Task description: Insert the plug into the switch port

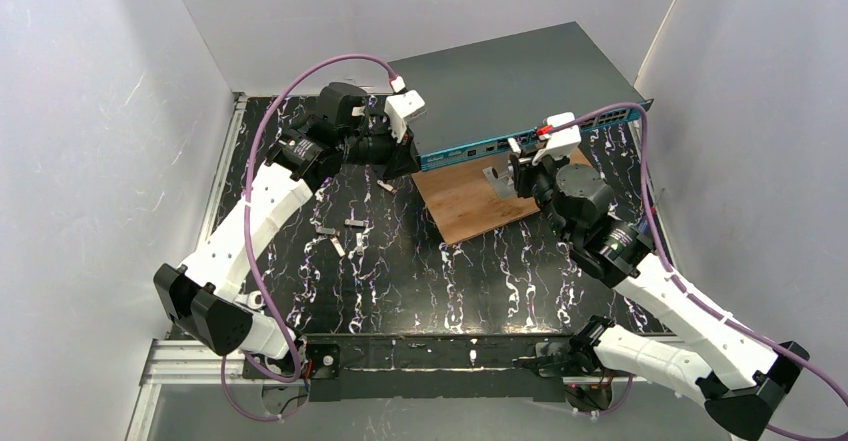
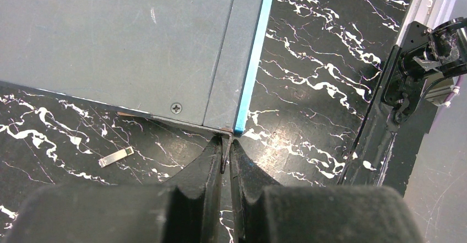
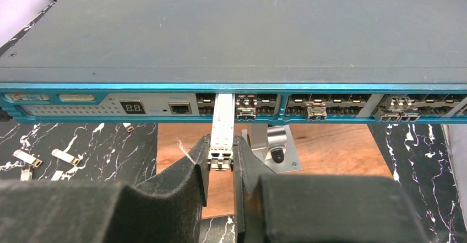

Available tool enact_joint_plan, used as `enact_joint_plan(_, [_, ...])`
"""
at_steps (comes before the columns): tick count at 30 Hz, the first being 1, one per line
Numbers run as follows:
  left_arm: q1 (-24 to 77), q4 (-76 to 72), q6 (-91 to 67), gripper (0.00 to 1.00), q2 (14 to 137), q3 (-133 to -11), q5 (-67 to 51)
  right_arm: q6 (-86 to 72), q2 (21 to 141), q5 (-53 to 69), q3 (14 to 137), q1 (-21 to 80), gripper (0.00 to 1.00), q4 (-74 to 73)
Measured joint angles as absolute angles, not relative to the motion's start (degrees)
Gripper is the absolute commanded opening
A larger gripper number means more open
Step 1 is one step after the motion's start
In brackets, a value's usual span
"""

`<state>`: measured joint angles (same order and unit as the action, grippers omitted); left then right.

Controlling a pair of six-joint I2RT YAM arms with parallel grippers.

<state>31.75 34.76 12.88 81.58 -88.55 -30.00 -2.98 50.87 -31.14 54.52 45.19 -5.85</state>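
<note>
The switch is a wide flat dark grey box with a teal front strip, lying at the back of the table. My left gripper is shut on a thin metal flange at the switch's front left corner. My right gripper is shut on the plug, a slim silver module. The plug's front end is in a socket in the left part of the port row, beside the console socket. Most of the plug's body still sticks out. In the top view my right gripper is at the front strip.
A brown wooden board lies under the switch's front, with a silver metal bracket on it right of my right gripper. Other modules sit in ports. Several loose modules lie on the black marbled table.
</note>
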Motion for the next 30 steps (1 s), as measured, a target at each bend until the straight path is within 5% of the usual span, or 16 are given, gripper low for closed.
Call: enact_joint_plan(30, [31.81, 34.76, 12.91, 0.00, 81.56, -88.55, -30.04, -4.10, 49.87, -31.29, 54.52, 45.30, 0.01, -7.53])
